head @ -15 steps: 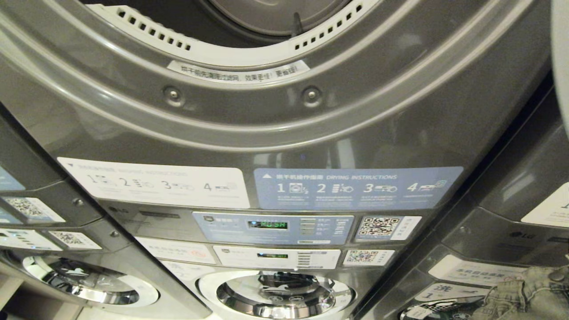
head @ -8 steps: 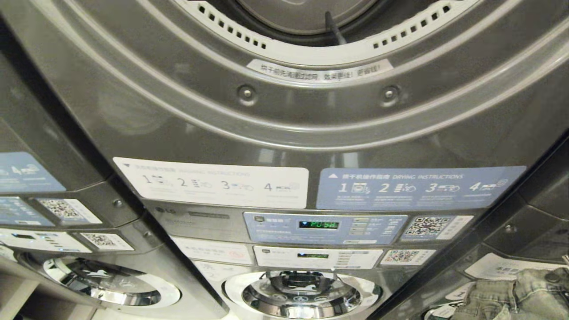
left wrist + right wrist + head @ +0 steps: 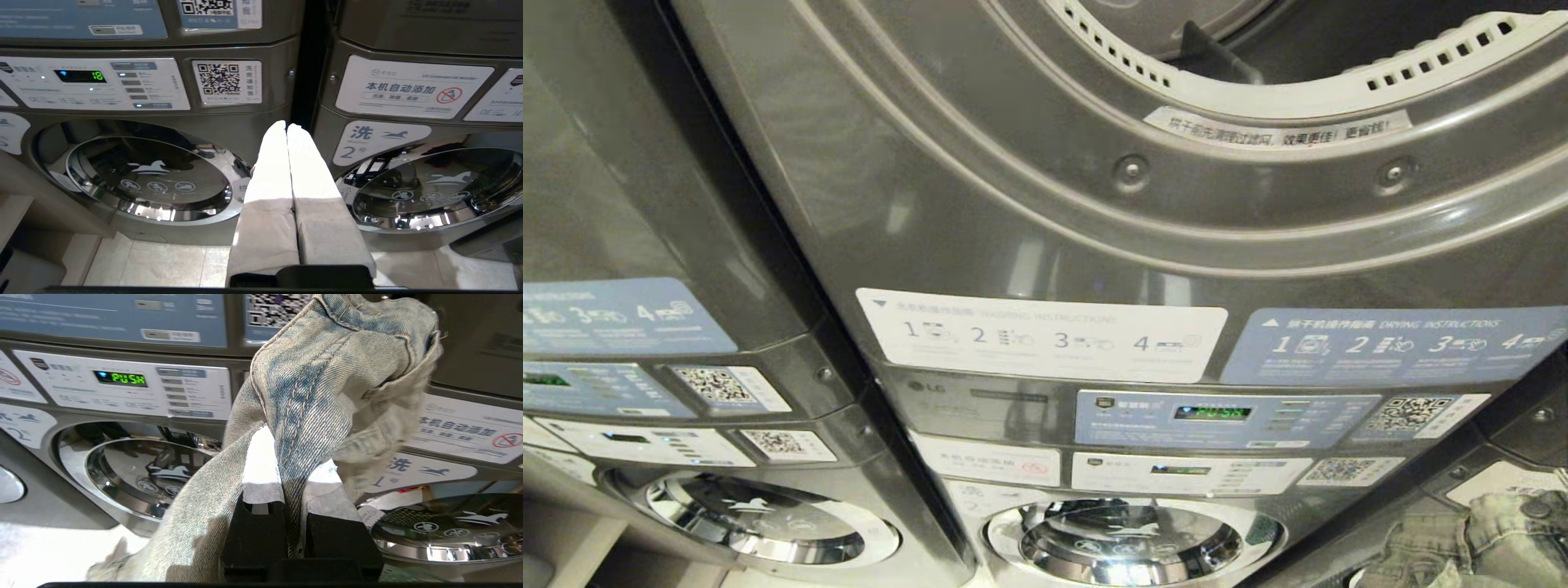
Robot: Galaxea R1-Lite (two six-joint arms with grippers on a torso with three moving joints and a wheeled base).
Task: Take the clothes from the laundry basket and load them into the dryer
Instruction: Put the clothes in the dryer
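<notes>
The grey dryer [image 3: 1045,204] fills the head view, its open drum mouth [image 3: 1307,86] at the top right. Faded denim jeans [image 3: 1490,535] show at the bottom right corner there. In the right wrist view my right gripper [image 3: 292,465] is shut on a fold of these jeans [image 3: 327,375], which bunch above and drape down beside the white-covered fingers [image 3: 261,469]. In its own wrist view my left gripper [image 3: 286,125] is shut and empty, pointing at the gap between two lower machines. Part of the laundry basket shows at the bottom of the right wrist view, right of the gripper.
Below the dryer are a control panel [image 3: 1225,416] reading PUSH and a washer with a chrome door [image 3: 1131,543]. Another machine stack [image 3: 645,343] stands on the left, with its own chrome door [image 3: 149,179]. Pale floor tiles [image 3: 163,261] lie below.
The whole head view has shifted: the dryer front and its labels slid to the right of the picture, so the camera moved. The jeans stay at the bottom right corner.
</notes>
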